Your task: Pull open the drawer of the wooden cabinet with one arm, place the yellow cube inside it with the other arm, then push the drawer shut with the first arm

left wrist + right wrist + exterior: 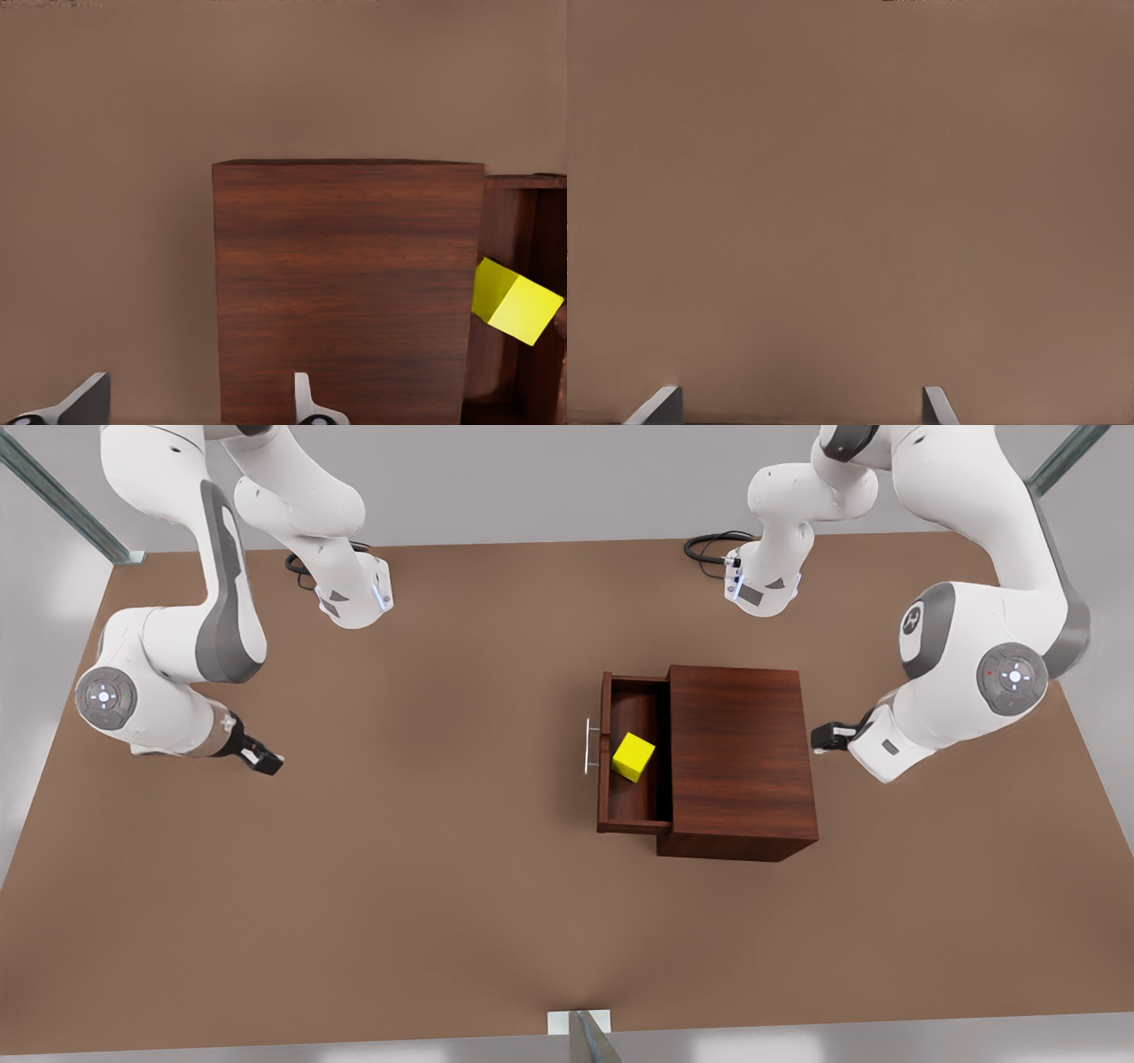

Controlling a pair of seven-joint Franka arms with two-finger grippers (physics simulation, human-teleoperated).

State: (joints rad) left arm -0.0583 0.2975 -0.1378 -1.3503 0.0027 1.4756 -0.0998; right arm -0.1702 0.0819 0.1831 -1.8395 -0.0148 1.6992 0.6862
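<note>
The wooden cabinet (pixel 740 757) (pixel 345 283) stands right of the table's middle in the front view. Its drawer (pixel 606 779) (pixel 509 212) is pulled out toward the front view's left, silver handle (pixel 588 746) outward. Inside the drawer lies the yellow cube (pixel 633 756) (pixel 514 301), tilted on an edge. My left gripper (pixel 824 737) (pixel 197 412) hovers open just off the cabinet's side opposite the drawer, holding nothing. Far off at the front view's left, my right gripper (pixel 264 760) (pixel 799 409) is open over bare table, empty.
The arm bases (pixel 354 598) (pixel 762 589) and black cables (pixel 709 545) sit along the table's back edge. A metal post (pixel 585 1036) rises at the middle of the front edge. Wide brown tabletop (pixel 425 824) stretches between the right gripper and the drawer.
</note>
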